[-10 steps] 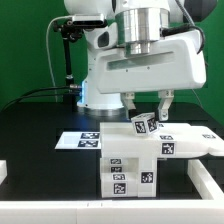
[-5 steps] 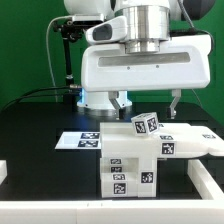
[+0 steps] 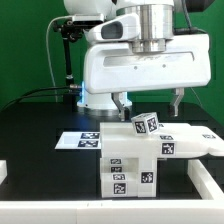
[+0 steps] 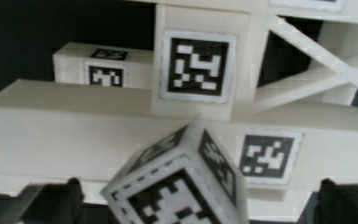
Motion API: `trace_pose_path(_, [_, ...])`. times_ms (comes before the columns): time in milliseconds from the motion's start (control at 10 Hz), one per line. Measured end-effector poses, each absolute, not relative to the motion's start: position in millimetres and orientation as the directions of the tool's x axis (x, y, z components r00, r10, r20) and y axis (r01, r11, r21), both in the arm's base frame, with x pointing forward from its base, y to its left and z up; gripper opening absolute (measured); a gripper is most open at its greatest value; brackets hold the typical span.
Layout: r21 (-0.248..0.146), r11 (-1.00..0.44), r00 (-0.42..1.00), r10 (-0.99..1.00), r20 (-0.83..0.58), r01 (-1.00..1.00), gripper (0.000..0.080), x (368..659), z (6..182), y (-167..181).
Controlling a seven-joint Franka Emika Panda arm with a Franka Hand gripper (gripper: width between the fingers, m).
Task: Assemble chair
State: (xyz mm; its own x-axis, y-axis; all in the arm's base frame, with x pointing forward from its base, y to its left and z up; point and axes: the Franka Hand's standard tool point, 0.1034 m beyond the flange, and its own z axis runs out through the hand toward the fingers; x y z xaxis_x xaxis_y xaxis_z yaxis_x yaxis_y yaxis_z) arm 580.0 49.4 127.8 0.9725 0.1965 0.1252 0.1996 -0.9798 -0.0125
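The partly joined white chair (image 3: 128, 158) stands on the black table, with tags on its front and a flat panel (image 3: 185, 141) reaching toward the exterior view's right. A small tagged white block (image 3: 146, 124) sits tilted on top of it. My gripper (image 3: 149, 102) hangs just above that block, open wide, with one finger on each side and not touching it. In the wrist view the tilted block (image 4: 185, 182) lies between the dark fingertips (image 4: 62, 198), my gripper (image 4: 197, 205) is open, and the chair body (image 4: 87, 120) lies beyond it.
The marker board (image 3: 78, 139) lies flat on the table behind the chair at the exterior view's left. White rails stand at the table's left edge (image 3: 4, 171) and front right (image 3: 205, 188). The arm's base and a black cable stand behind.
One second ago the fingers were close around the tilted block. They have since opened wide and let it go, and the hand has stayed at about the same height. The block stays on the chair.
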Motion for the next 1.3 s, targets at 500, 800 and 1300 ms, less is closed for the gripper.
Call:
trace_pose_path(500, [0.040,-0.943,0.933,0.333,0.134,0.331,0.0560,581.9,125.0,42.9])
trace_pose_path(800, [0.018,-0.982,0.972,0.190,0.139,0.190,0.0279,581.9,124.9,43.0])
trace_pose_path(1300, [-0.035,-0.985,0.976,-0.172,0.136,-0.169,0.0280,582.2,124.5,43.8])
